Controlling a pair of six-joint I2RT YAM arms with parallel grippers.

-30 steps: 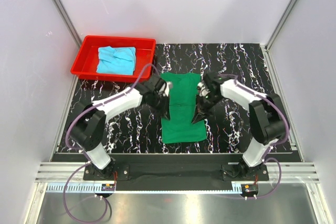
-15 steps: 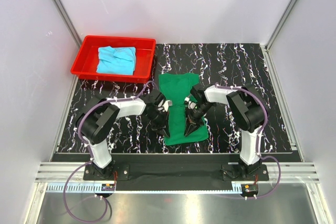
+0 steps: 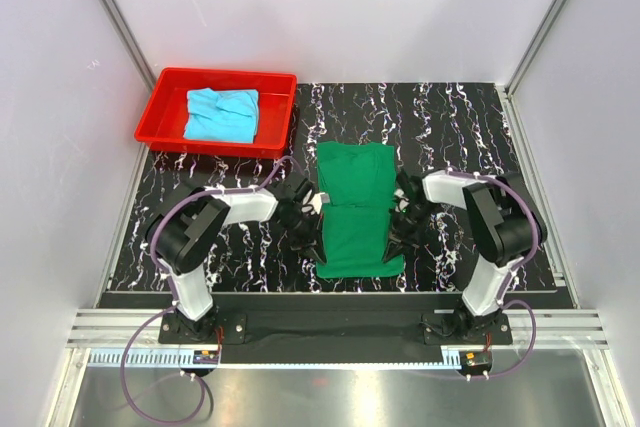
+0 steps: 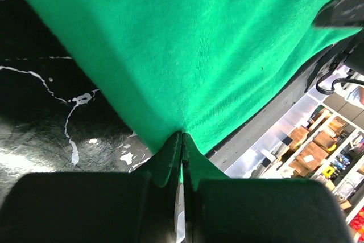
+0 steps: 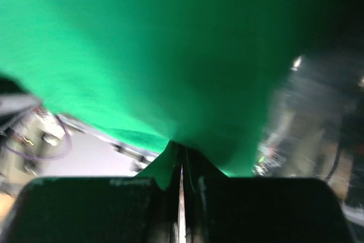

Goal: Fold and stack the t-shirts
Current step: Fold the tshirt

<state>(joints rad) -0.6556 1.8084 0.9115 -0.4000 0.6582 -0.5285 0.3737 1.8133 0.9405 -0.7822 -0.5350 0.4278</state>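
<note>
**A:** What differs from half a second ago?

**B:** The two grippers have spread apart, the right gripper (image 5: 181, 160) swinging out toward 3 o'clock. The dark green t-shirt (image 3: 358, 209) between them was bunched narrow. It now lies wider and squarer on the black marbled table (image 3: 470, 137).

**A:** Where does it sit?

**B:** Mid-table, with its long side running from 12 to 6 o'clock. A fold line crosses its middle, and the half toward 6 o'clock is slightly the wider.

**A:** And the left gripper (image 4: 181, 151)?

**B:** It is at the shirt's 9 o'clock edge. Its jaws are pressed together on a pinch of green cloth, and the fabric fans out from the tips in the wrist view.

**A:** The right one?

**B:** It is at the 3 o'clock edge. That wrist picture is blurred, but the fingers appear closed on a tuck of the same cloth.

**A:** The other shirt?

**B:** The light cyan-blue t-shirt (image 3: 222, 114) lies loosely bundled in the red tray (image 3: 160, 107). The tray is at the table's 10 o'clock corner, close beside the left arm and well apart from the right one.
</note>
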